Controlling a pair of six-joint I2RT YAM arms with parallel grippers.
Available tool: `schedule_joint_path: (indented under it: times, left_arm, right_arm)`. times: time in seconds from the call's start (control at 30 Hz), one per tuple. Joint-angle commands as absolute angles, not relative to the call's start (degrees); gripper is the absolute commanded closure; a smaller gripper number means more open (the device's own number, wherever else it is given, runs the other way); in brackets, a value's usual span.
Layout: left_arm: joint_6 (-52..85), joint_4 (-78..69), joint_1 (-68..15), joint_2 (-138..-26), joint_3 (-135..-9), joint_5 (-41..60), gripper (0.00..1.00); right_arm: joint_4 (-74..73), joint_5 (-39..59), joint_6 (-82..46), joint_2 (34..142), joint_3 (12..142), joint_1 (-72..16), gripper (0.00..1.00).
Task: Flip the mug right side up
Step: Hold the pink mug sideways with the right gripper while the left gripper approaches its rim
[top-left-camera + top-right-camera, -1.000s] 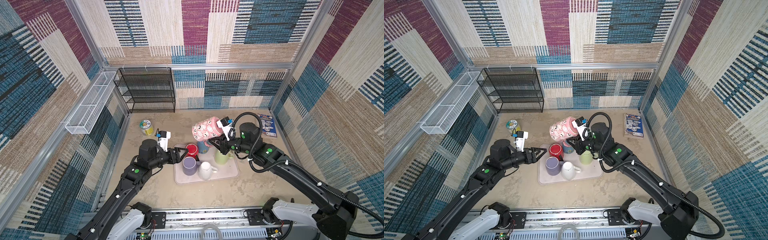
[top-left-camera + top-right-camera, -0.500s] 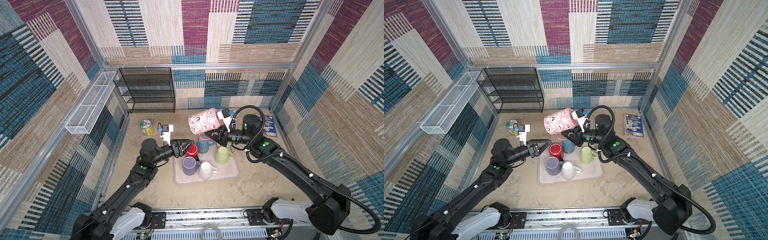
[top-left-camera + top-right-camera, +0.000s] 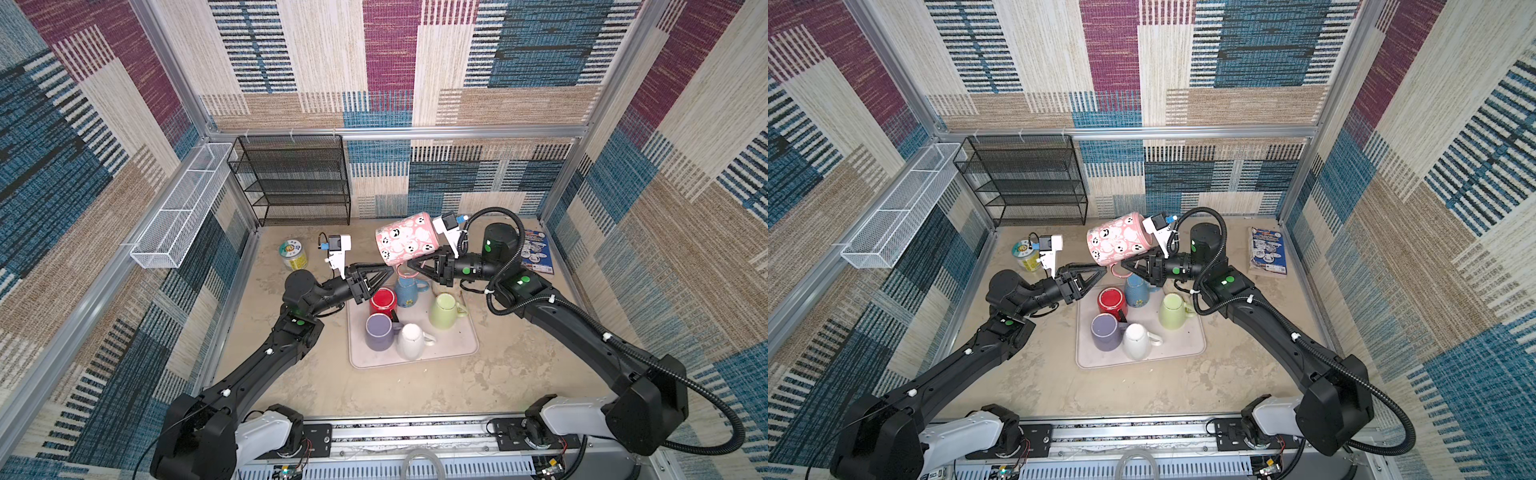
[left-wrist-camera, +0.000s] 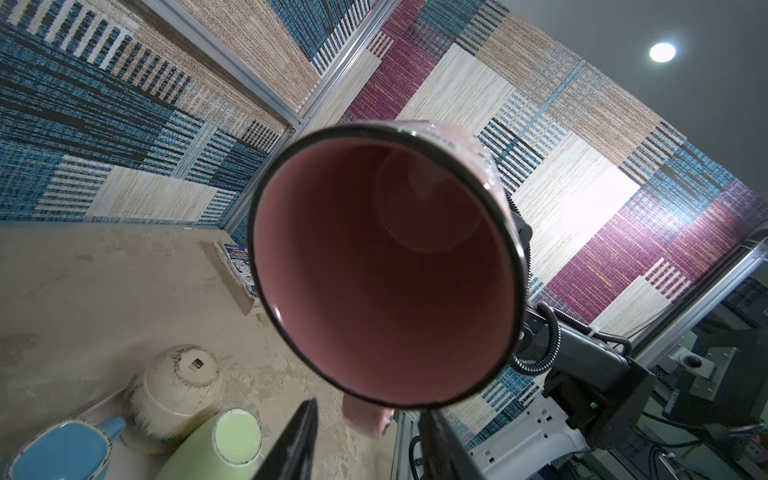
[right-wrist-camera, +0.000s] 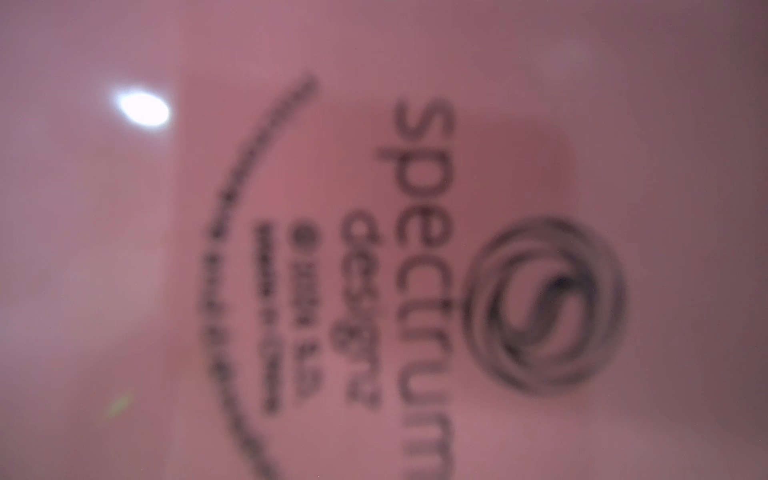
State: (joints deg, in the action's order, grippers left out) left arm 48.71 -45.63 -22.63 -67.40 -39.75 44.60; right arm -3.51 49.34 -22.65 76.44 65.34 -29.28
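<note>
pink mug (image 3: 405, 239) with black-and-white faces, red mug (image 3: 383, 301), purple mug (image 3: 378, 330), white mug (image 3: 410, 340), green mug (image 3: 444, 311)

**Robot test cell in a lab**

Aluminium framing (image 3: 457, 132) boxes in a small worktop (image 3: 415, 390) behind patterned fabric walls (image 3: 390, 54). A black left arm (image 3: 266, 357) and right arm (image 3: 582, 328) rise from a slotted base rail (image 3: 415, 434).

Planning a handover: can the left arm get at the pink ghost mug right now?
Probably yes. The pink ghost mug, held on its side in the air by the right gripper, faces its mouth at the left gripper, whose open jaws sit just below the rim, nothing between.
</note>
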Motion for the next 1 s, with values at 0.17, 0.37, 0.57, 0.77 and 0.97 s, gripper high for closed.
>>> schedule_joint_path:
  times: [0.17,0.37,0.57,0.77,0.97]
  left_arm:
    - [50.9,-51.2,-23.2,-70.8,-41.9,45.6,0.56]
    - [50.2,-50.7,-23.8,-72.1,-43.4,45.8,0.57]
    - [49.8,-50.6,-24.4,-73.3,-44.9,45.3,0.65]
    - [49.6,-50.2,-24.7,-73.7,-45.6,44.8,0.90]
    - [49.2,-49.9,-24.8,-73.6,-45.1,43.7,1.00]
  right_arm:
    - [-12.6,55.7,-25.1,77.7,66.2,-29.3,1.00]
    - [-13.6,57.0,-25.9,78.7,66.3,-29.4,1.00]
    - [-15.5,59.2,-27.4,79.7,65.7,-29.3,1.00]
    - [-16.5,59.9,-28.1,80.0,64.6,-29.3,1.00]
    - [-16.4,60.4,-27.8,80.7,64.3,-29.3,1.00]
